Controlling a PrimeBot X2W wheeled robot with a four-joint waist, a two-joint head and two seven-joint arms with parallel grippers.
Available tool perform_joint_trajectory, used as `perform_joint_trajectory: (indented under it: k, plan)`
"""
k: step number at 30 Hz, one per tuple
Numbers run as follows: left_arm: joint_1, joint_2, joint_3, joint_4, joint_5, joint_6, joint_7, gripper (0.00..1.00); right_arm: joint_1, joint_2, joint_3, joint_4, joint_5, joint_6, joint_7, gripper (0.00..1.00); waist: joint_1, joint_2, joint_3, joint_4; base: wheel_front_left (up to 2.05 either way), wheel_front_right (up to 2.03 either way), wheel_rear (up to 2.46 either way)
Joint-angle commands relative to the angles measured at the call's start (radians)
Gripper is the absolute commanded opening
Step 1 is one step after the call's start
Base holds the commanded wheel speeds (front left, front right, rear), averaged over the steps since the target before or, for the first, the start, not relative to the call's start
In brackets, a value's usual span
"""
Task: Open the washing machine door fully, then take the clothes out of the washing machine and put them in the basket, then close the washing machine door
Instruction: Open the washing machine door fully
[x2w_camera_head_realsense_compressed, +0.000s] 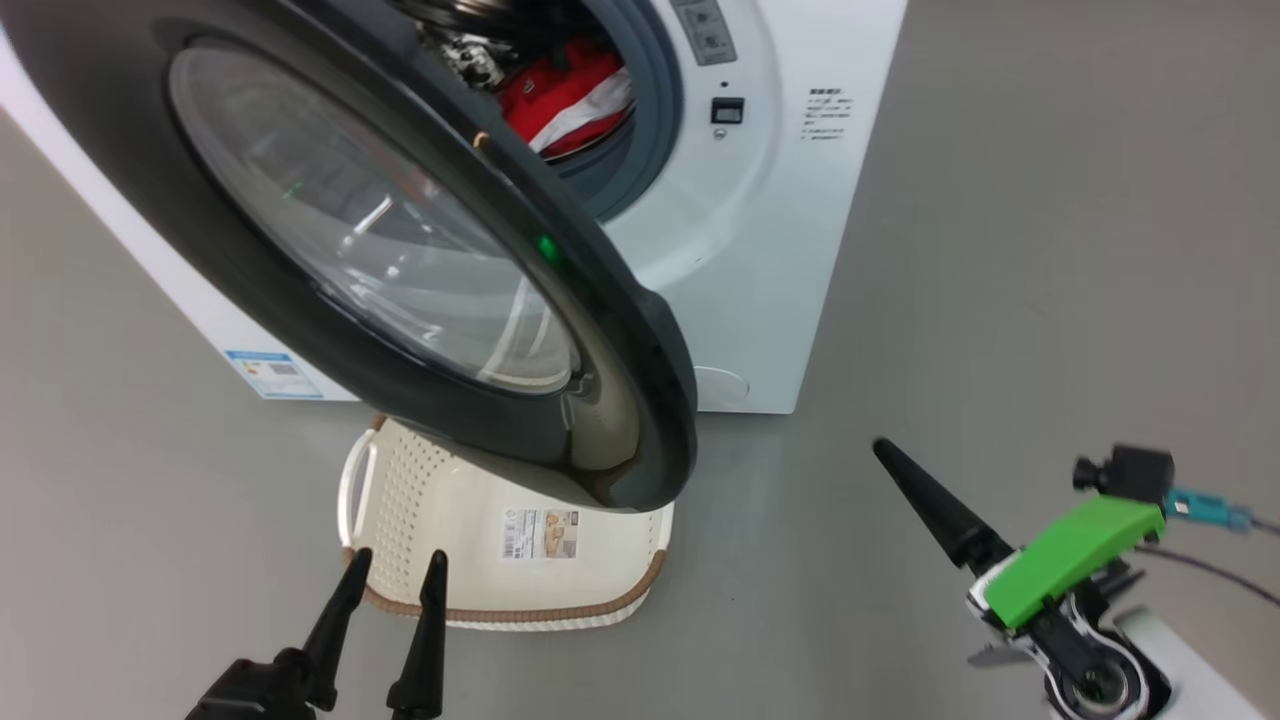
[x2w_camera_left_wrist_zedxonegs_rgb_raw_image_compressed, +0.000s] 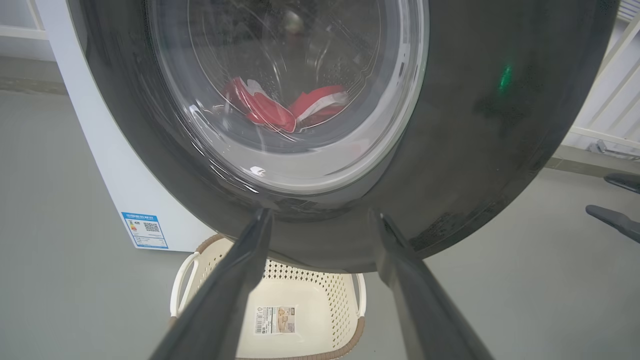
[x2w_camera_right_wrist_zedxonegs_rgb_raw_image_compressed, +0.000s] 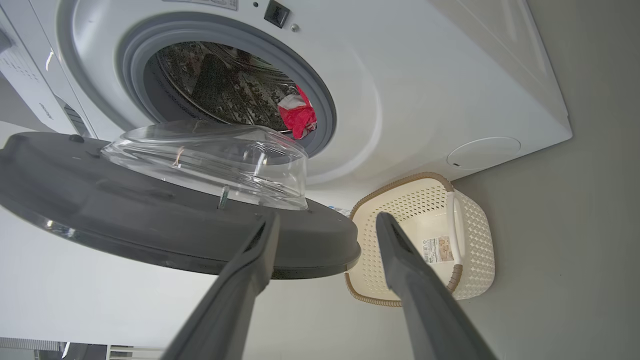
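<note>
The white washing machine (x2w_camera_head_realsense_compressed: 760, 250) stands with its door (x2w_camera_head_realsense_compressed: 600, 330) swung partly out, black rim and glass bowl toward me. Red clothes (x2w_camera_head_realsense_compressed: 565, 95) with white panels lie in the steel drum, and show through the glass (x2w_camera_left_wrist_zedxonegs_rgb_raw_image_compressed: 280, 105) and past the grey gasket (x2w_camera_right_wrist_zedxonegs_rgb_raw_image_compressed: 297, 115). The cream basket (x2w_camera_head_realsense_compressed: 400, 500) sits on the floor under the door's lower edge. My left gripper (x2w_camera_head_realsense_compressed: 395, 575) is open and empty, just before the door's outer rim (x2w_camera_left_wrist_zedxonegs_rgb_raw_image_compressed: 475, 125). My right gripper (x2w_camera_head_realsense_compressed: 890, 460) is open and empty, off to the right, facing the door's dark inner side (x2w_camera_right_wrist_zedxonegs_rgb_raw_image_compressed: 125, 220).
Bare grey floor spreads to the left and right of the machine (x2w_camera_right_wrist_zedxonegs_rgb_raw_image_compressed: 425, 90). A blue label (x2w_camera_left_wrist_zedxonegs_rgb_raw_image_compressed: 145, 230) marks its lower front corner. The basket (x2w_camera_right_wrist_zedxonegs_rgb_raw_image_compressed: 475, 230) lies between the machine's front and my grippers. A white railing (x2w_camera_left_wrist_zedxonegs_rgb_raw_image_compressed: 610, 90) stands off to the right.
</note>
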Motion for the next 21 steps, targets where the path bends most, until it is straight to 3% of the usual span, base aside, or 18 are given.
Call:
perform_joint_trajectory:
  k: [1, 11, 15, 21]
  plan:
    - [0.000, 0.011, 0.036, -0.019, 0.008, -0.006, -0.012, 1.00, 0.026, -0.003, 0.004, -0.011, -0.003, 0.008, -0.028, 1.00, 0.0000, -0.0001, -0.012, -0.016, 0.00, 0.00, 0.00]
    - [0.013, 0.011, 0.048, -0.020, 0.012, -0.006, -0.012, 1.00, 0.104, -0.009, 0.024, 0.064, -0.078, 0.008, -0.155, 1.00, 0.0000, -0.0001, -0.021, -0.041, 0.00, 0.00, 0.00]
    - [0.013, 0.011, 0.055, -0.021, 0.012, -0.006, -0.012, 1.00, 0.099, -0.021, 0.076, 0.157, -0.193, 0.008, -0.248, 1.00, 0.0000, -0.0001, -0.019, -0.053, 0.00, 0.00, 0.00]
    - [0.015, 0.011, 0.066, -0.022, 0.016, -0.006, -0.012, 1.00, 0.084, -0.018, 0.076, 0.249, -0.335, 0.008, -0.294, 1.00, 0.0000, -0.0001, -0.019, -0.063, 0.00, 0.00, 0.00]
